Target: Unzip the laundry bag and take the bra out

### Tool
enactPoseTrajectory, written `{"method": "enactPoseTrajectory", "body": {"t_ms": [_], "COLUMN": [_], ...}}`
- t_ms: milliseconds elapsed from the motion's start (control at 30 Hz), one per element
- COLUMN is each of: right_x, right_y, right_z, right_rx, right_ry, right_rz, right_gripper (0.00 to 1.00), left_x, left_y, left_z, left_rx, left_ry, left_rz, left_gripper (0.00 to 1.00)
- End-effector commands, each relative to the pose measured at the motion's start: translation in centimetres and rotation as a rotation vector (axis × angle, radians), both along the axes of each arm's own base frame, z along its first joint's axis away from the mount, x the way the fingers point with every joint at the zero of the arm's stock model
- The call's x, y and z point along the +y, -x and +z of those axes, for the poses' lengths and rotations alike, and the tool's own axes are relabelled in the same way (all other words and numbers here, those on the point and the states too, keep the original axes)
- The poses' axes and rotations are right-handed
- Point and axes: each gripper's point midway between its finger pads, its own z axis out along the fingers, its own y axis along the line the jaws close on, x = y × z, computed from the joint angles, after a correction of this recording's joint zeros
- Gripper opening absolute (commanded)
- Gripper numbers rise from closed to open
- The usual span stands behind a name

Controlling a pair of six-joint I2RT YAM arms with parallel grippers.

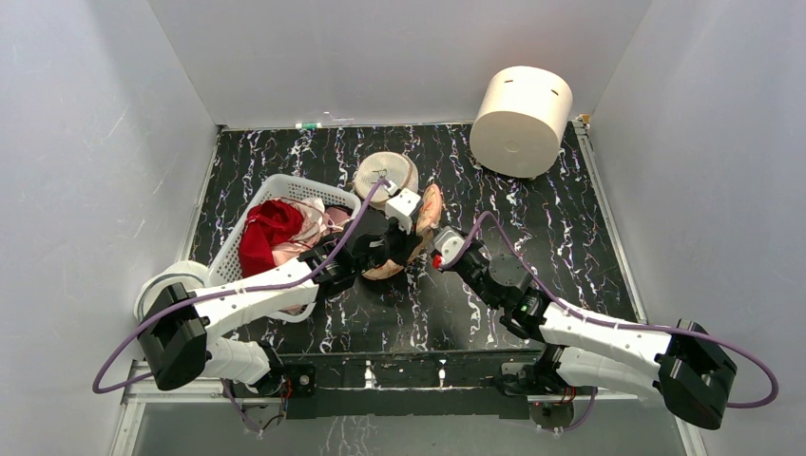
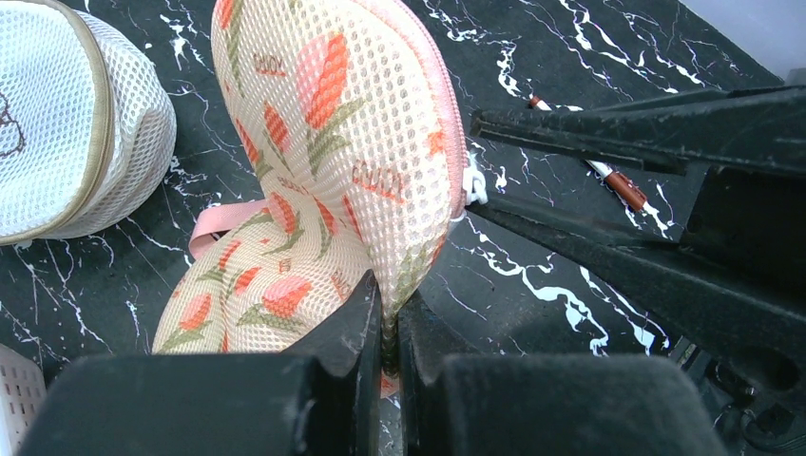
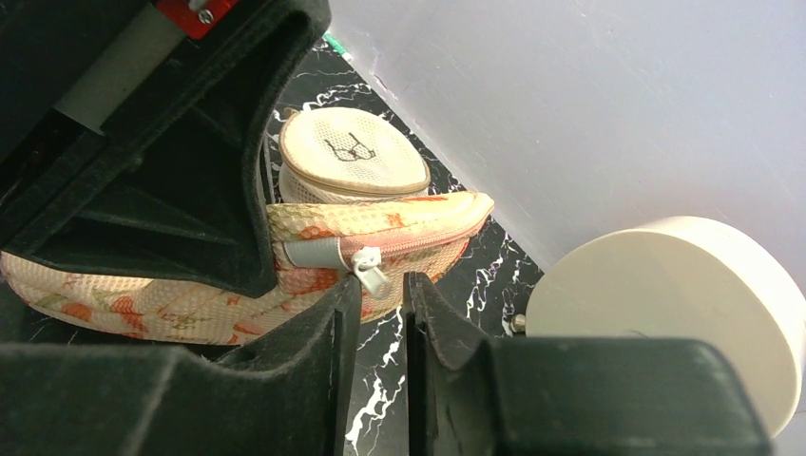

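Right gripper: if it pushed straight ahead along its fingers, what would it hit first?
The zip pull on the laundry bag. It hangs right at the tips of the right gripper, possibly already between them. The bag's zipped edge lies just behind it.

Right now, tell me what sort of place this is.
Probably a robot test booth set up for laundry practice, not a real laundry room. Plain white walls box in a black marbled table with a white basket of clothes and a patterned mesh laundry bag.
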Motion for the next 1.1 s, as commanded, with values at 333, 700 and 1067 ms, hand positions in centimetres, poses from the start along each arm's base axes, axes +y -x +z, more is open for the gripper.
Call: {"method": "enactPoseTrajectory", "body": {"t_ms": [333,700,1067], "right_x": [0.8,1.0,-0.4], "right_y": [-0.1,0.2,0.4], "right_z": [1.6,1.6,2.4], "right_rx": [-0.036,-0.056,-0.033], "right_ry": [-0.036,-0.019,-0.062], "right_rz": [0.024,0.050,0.004], "right_gripper": [0.22,0.09,0.01], "left_x": [-1.0,-1.1,-1.2], "left_y": [0.0,0.1,0.1], "left_z": [2.3,2.2,2.1], "left_rx": [-0.023,-0.016,-0.013], "left_ry": [0.053,0.053,0.048], "left_rz": [-0.030,-0.038,-0.040], "left_gripper": [0.00,0.00,0.00]}}
